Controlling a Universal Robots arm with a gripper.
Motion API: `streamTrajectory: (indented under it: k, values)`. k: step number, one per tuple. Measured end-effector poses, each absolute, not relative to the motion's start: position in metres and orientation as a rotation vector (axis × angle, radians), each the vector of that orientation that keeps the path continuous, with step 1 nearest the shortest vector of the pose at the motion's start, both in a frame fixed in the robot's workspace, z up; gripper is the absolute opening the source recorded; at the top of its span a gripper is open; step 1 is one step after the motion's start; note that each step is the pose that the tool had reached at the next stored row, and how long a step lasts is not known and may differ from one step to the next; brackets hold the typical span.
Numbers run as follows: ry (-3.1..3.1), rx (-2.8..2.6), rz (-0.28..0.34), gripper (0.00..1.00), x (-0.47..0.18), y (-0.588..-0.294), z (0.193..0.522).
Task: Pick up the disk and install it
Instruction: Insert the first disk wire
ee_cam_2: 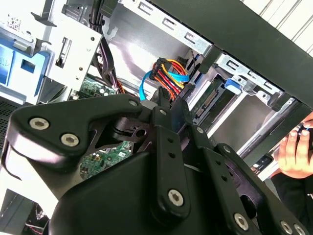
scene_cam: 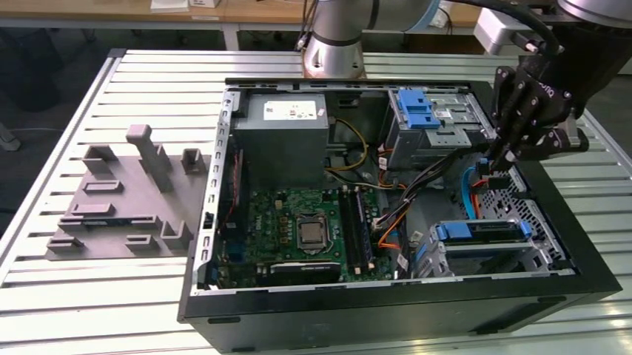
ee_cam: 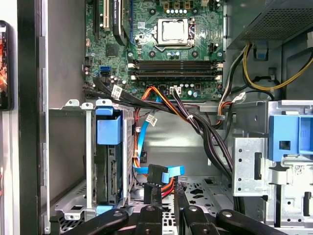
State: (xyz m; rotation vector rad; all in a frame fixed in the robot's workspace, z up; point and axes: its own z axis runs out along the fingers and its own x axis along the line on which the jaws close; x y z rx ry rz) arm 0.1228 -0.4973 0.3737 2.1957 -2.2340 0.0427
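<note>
The disk (scene_cam: 481,231) sits slotted in the lower drive bay at the exterior view's right, inside the open computer case (scene_cam: 395,310). Its blue handle (ee_cam: 108,129) and its dark port edge (ee_cam: 111,171) face the first wrist view. My gripper (scene_cam: 501,159) reaches down into the case just behind that bay. In both wrist views its black fingers (ee_cam: 152,208) are part open around a black cable connector (ee_cam: 154,178), which carries a blue flat cable and red, orange and yellow wires (ee_cam_2: 168,68). The connector hangs beside the disk (ee_cam_2: 215,100), apart from its port.
A blue latch bracket (scene_cam: 425,111) tops the upper drive cage. The grey power-supply box (scene_cam: 286,140) and the motherboard (scene_cam: 306,229) fill the case's left part. Black cable bundles (ee_cam: 205,132) cross the middle. A grey fixture plate (scene_cam: 118,200) lies on the slatted table. A person's hand (ee_cam_2: 296,152) is outside the case.
</note>
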Motion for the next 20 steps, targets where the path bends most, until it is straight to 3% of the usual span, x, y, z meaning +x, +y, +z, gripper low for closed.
streamTrajectory:
  k: [11,12,20]
  values:
    - [-2.234,2.196,0.043,0.33,0.1228,-0.4973,0.3746]
    - [-2.234,2.196,0.043,0.39,0.1228,-0.4973,0.3748]
    - [-2.234,2.196,0.043,0.38,0.1228,-0.4973,0.3756]
